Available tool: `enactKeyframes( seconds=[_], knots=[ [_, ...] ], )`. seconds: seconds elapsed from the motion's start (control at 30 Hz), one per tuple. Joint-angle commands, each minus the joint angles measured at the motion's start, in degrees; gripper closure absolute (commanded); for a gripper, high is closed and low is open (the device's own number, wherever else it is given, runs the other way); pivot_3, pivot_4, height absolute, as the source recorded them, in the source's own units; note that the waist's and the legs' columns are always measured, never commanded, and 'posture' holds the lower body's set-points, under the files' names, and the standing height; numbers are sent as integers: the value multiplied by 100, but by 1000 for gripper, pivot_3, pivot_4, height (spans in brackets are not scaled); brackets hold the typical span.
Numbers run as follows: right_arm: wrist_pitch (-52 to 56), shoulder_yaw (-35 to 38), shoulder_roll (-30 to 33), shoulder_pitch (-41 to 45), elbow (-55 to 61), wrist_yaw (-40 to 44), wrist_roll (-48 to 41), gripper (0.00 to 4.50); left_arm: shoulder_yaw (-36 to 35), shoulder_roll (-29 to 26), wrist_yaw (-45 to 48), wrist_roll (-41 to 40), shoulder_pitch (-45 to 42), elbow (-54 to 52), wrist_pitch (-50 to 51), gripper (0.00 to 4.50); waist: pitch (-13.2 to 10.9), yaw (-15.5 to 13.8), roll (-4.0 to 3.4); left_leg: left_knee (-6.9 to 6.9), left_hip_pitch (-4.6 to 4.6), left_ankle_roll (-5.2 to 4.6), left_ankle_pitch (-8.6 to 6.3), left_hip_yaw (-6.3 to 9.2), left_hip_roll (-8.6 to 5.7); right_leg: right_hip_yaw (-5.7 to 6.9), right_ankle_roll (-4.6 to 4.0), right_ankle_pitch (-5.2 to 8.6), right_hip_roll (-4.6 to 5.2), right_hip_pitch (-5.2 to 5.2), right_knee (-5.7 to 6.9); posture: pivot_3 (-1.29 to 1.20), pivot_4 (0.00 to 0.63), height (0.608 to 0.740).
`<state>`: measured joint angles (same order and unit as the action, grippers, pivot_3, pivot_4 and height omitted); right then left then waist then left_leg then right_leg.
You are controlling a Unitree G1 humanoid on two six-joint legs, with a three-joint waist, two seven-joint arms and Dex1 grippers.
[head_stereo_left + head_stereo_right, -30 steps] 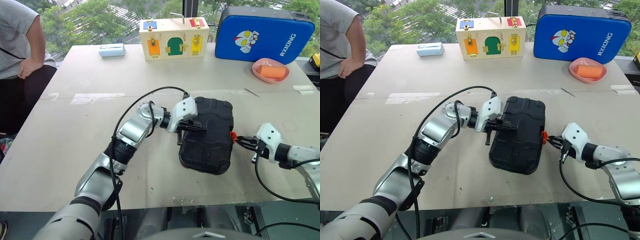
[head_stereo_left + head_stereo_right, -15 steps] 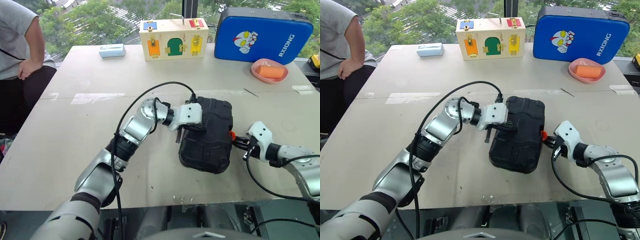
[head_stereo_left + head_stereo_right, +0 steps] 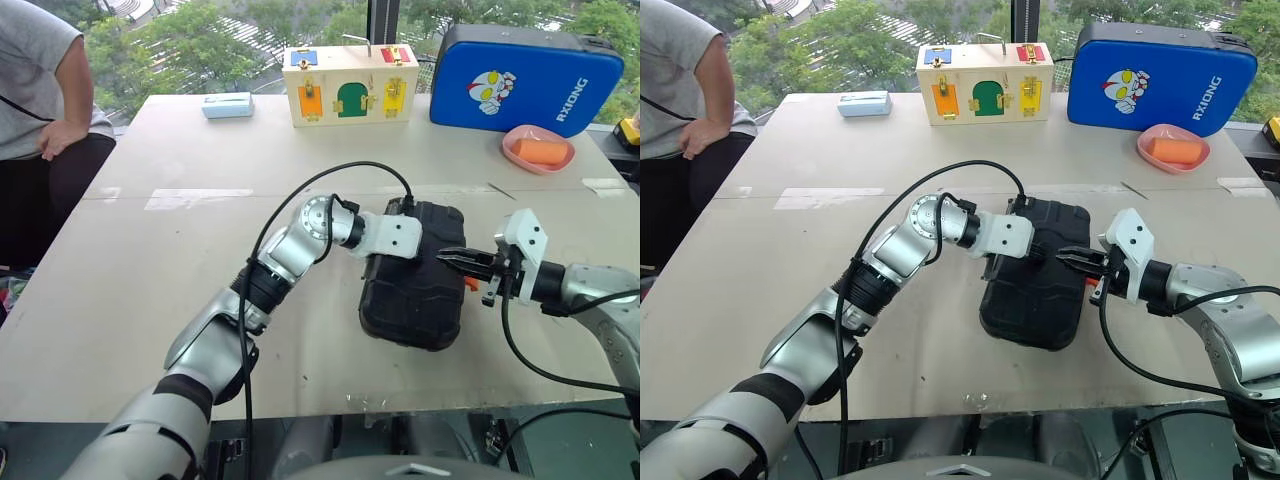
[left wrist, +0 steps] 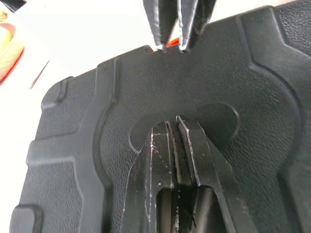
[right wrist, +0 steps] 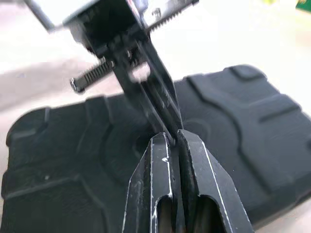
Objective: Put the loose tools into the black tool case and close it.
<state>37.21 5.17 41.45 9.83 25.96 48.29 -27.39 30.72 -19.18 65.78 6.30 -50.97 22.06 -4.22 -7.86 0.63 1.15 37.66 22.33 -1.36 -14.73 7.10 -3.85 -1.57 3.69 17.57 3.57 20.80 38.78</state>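
The black tool case [image 3: 415,300] lies shut in the middle of the table, its small orange latch [image 3: 470,283] on the right edge. My left gripper [image 4: 172,121] is shut, its tips resting on the lid's middle recess. My right gripper [image 3: 442,256] is also shut and empty. It reaches in over the case's right edge, above the latch, with its tips almost meeting the left gripper's fingers [image 5: 155,107]. The loose tools are out of view.
At the table's far edge stand a wooden latch box [image 3: 348,85], a blue padded case [image 3: 525,80] and a small light-blue box [image 3: 227,104]. A pink dish [image 3: 540,148] holds something orange. A person [image 3: 40,90] sits at the far left. Bare table [image 3: 150,260] spreads left of the case.
My right gripper rose and swung left, from beside the latch to over the lid's right edge. My left gripper rolled at the wrist on the lid. The case stayed shut.
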Motion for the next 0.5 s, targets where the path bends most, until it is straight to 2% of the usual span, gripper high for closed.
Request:
enactKeyframes(
  seconds=[0.03, 0.2, 0.5],
  knots=[
    [-270, 428, 403, -21, -160, 188, 79, 4500, 380, -246, 216, 494, 392, 515, 238, 4466, 0, 2, -1, 0, -4, 0, 0, 1, 0, 0, 0, 0, 0, -3, 1, 0, 150, 735],
    [-822, 426, 873, -300, -781, 295, 589, 4500, 315, -303, 227, 470, 477, 411, 277, 4466, 7, 13, 5, -14, -25, -1, -1, -4, 1, -5, 0, 0, 0, -16, 0, 0, 150, 735],
    [-1369, -413, 489, -559, -916, 30, 1315, 4500, 233, -277, 232, 434, 494, 317, 392, 4466, 19, 15, -2, -24, -35, -1, 0, -15, 4, -21, -1, 1, 0, -16, 0, 0, 150, 735]
  ],
)
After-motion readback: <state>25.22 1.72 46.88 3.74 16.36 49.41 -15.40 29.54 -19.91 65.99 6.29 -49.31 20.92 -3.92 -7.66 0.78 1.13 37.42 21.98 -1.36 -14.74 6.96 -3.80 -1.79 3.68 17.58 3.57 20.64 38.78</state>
